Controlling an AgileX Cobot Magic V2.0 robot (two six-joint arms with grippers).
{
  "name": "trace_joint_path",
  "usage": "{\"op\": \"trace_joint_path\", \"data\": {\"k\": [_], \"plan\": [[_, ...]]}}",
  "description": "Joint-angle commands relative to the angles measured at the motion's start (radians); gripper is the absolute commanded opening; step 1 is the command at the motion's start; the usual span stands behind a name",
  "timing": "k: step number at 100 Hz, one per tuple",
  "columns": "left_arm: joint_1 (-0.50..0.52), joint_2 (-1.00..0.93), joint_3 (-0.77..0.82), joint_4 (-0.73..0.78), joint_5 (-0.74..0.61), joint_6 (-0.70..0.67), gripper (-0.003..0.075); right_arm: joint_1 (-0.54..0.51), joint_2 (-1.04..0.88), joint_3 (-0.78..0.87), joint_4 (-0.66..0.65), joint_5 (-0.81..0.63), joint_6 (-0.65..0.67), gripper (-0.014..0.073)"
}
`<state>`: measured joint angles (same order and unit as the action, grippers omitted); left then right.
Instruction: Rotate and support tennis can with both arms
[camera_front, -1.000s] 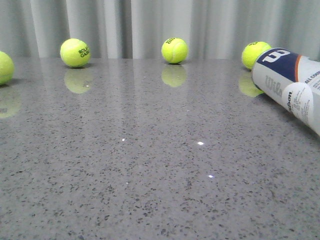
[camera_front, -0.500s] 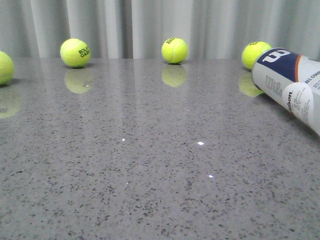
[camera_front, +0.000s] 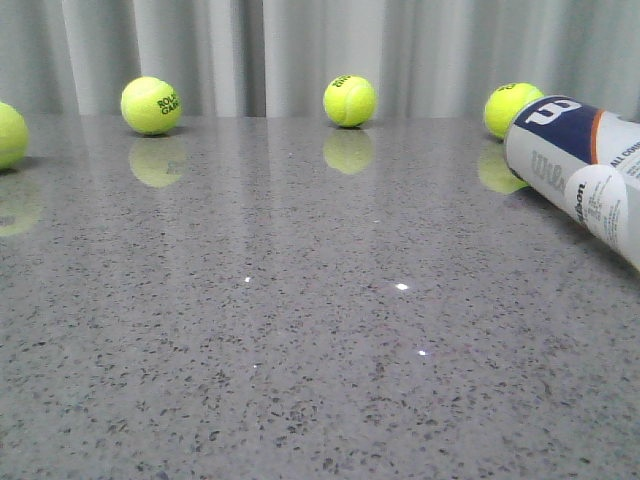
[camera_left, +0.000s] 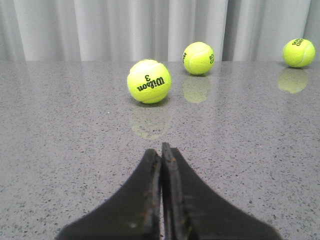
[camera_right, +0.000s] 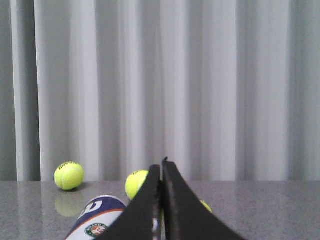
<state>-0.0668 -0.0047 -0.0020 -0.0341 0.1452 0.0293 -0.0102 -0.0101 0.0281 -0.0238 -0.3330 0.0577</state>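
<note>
A staged test setup: speckled grey table (camera_front: 300, 380) before pleated grey curtain (camera_right: 200, 75).

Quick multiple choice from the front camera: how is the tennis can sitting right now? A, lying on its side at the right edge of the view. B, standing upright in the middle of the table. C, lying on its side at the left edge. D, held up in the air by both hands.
A: the tennis can lies tilted on the table at the right edge, with no hand on it.

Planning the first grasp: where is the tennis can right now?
In the front view the tennis can lies on its side at the table's far right, partly out of frame, its end just in front of a tennis ball.
</note>
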Motion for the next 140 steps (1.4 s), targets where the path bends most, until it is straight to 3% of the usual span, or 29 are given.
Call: {"op": "trace_joint_path", "data": {"k": [1, 36, 56, 78, 85, 92, 112, 140], "plan": [[0.003, -0.038, 0.046, -0.009, -0.080, -0.001, -0.0021, -0.002, -0.021, -0.051, 0.000, -0.006, -0.002, -0.0055], [0.003, -0.038, 0.046, -0.009, -0.080, -0.001, -0.0021, -0.002, 0.151, -0.352, 0.044, 0.702, -0.001, -0.0055], [0.003, -0.038, 0.046, -0.009, -0.080, -0.001, -0.0021, -0.002, 0.306, -0.486, 0.083, 0.879, -0.002, -0.0055], [0.003, -0.038, 0.046, -0.009, -0.080, -0.001, -0.0021, -0.002, 0.472, -0.628, 0.164, 1.045, -0.105, -0.0048], [0.003, -0.038, 0.046, -0.009, -0.080, -0.001, -0.0021, -0.002, 0.522, -0.673, 0.231, 1.069, -0.156, 0.0003], [0.003, -0.038, 0.046, -0.009, -0.080, -0.001, -0.0021, -0.002, 0.567, -0.713, 0.297, 1.091, -0.222, 0.0117], [0.003, -0.038, 0.046, -0.009, -0.080, -0.001, -0.0021, -0.002, 0.667, -0.770, 0.372, 1.075, -0.336, 0.0673], [0.003, -0.038, 0.046, -0.009, -0.080, -0.001, -0.0021, -0.002, 0.900, -0.859, 0.415, 1.125, -0.336, 0.0646]]}}
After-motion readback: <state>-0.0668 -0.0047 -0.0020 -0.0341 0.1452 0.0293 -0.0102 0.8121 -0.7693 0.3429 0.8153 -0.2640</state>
